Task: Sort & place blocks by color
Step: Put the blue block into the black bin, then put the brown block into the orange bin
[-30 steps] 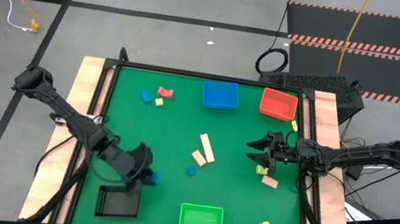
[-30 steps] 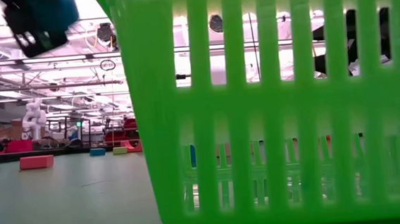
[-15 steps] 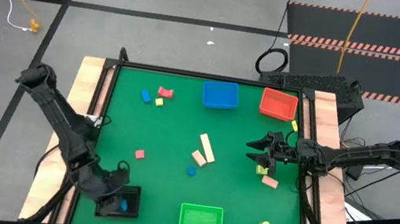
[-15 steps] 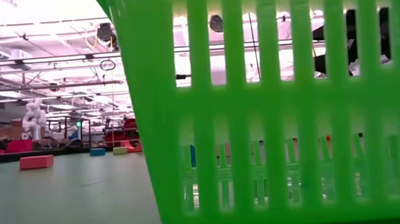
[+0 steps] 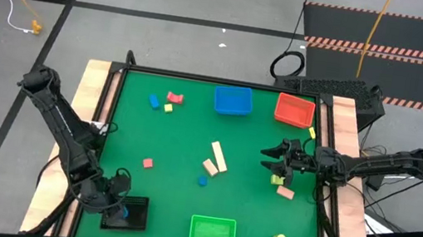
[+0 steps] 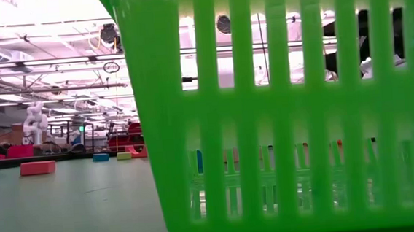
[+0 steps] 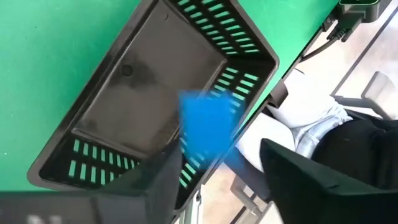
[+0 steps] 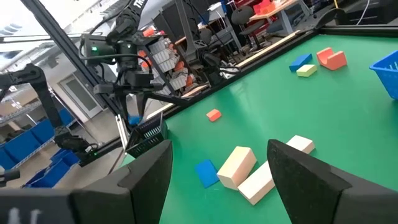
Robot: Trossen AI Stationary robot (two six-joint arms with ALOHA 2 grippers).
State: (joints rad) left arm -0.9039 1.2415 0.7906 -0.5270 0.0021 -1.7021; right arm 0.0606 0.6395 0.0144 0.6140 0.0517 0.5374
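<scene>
At the lower left, the left gripper [image 5: 121, 208] has its fingers apart over the black tray [image 5: 134, 223], and the falling blue block [image 7: 208, 124] might bounce out.

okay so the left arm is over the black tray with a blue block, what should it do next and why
Probably lift the left gripper straight up: its fingers look parted and the blue block appears blurred over the black tray, seemingly dropping, while other blocks wait on the table.
</scene>
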